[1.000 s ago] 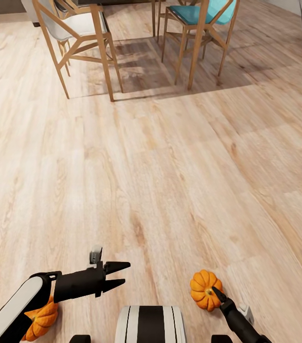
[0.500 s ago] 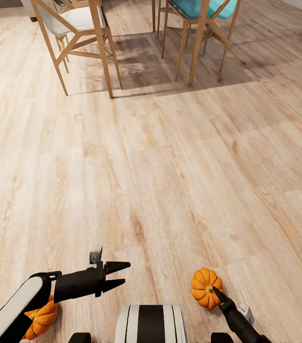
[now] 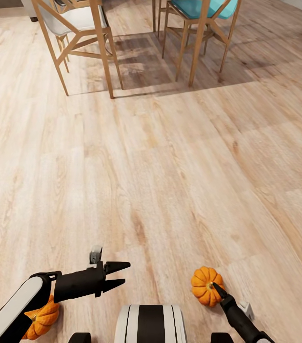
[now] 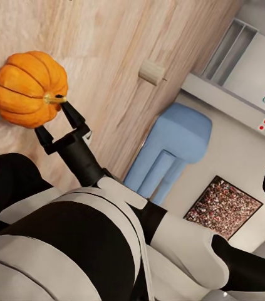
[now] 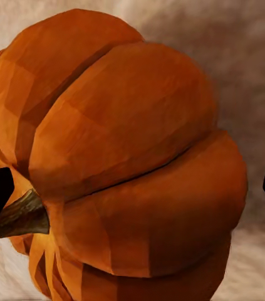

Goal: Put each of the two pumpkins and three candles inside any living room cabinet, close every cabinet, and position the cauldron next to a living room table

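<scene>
Pale plank floor [image 3: 170, 166] runs ahead to chairs [image 3: 82, 38]. My right hand [image 5: 132, 188], spread, straddles one pumpkin [image 3: 206, 286] near my base; my left hand [image 3: 117, 275] hangs spread, the other pumpkin [image 3: 42, 318] beneath it. Closing off-centre, I judge, would roll the ribbed pumpkin away.

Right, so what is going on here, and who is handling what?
A two-armed robot is working over a wood floor with two pumpkins on it. Its right tool is open, fingers on either side of one pumpkin, not yet closed on it. The left tool hangs open and empty above the floor; the other pumpkin lies under that arm.
</scene>
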You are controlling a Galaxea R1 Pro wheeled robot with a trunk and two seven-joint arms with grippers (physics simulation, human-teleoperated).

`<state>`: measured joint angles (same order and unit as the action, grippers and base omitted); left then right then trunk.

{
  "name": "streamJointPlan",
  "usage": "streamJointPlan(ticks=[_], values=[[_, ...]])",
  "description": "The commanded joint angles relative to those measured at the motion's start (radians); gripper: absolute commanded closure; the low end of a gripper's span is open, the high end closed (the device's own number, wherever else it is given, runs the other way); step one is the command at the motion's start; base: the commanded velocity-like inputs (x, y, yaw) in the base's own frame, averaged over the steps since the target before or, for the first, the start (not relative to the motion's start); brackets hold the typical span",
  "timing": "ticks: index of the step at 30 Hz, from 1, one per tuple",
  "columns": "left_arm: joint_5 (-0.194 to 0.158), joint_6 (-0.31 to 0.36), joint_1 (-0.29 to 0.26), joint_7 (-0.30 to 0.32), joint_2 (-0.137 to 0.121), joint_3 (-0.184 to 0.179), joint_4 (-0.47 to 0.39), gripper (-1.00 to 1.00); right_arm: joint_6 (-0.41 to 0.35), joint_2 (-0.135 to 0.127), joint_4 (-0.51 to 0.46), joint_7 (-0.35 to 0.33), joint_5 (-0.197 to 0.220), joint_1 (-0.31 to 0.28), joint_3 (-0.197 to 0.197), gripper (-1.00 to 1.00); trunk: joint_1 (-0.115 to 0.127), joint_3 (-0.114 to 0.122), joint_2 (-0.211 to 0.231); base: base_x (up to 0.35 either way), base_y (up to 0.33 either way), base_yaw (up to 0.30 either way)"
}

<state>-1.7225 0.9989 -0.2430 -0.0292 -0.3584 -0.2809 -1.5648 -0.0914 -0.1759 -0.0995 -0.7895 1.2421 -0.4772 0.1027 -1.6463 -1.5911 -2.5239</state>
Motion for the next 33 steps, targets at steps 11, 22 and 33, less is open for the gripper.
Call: streamJointPlan(ticks=[11, 22, 33], values=[[-0.005, 0.001, -0.001, -0.003, 0.000, -0.001, 0.000, -1.00, -0.005, -0.001, 0.000, 0.030, 0.003, 0.000, 0.038, -1.00, 0.000, -0.001, 0.000, -0.059, 0.030, 0.000], [-0.006, 0.001, -0.001, -0.003, 0.001, -0.001, 0.000, -1.00, -0.012, -0.001, -0.015, 0.048, 0.002, 0.000, 0.040, 1.00, 0.000, -0.001, 0.000, -0.005, 0.002, 0.000], [-0.006, 0.001, -0.001, -0.003, 0.001, -0.001, 0.000, -1.00, -0.013, -0.001, -0.019, 0.049, 0.002, 0.000, 0.040, 1.00, 0.000, -0.001, 0.000, 0.003, 0.000, 0.000]])
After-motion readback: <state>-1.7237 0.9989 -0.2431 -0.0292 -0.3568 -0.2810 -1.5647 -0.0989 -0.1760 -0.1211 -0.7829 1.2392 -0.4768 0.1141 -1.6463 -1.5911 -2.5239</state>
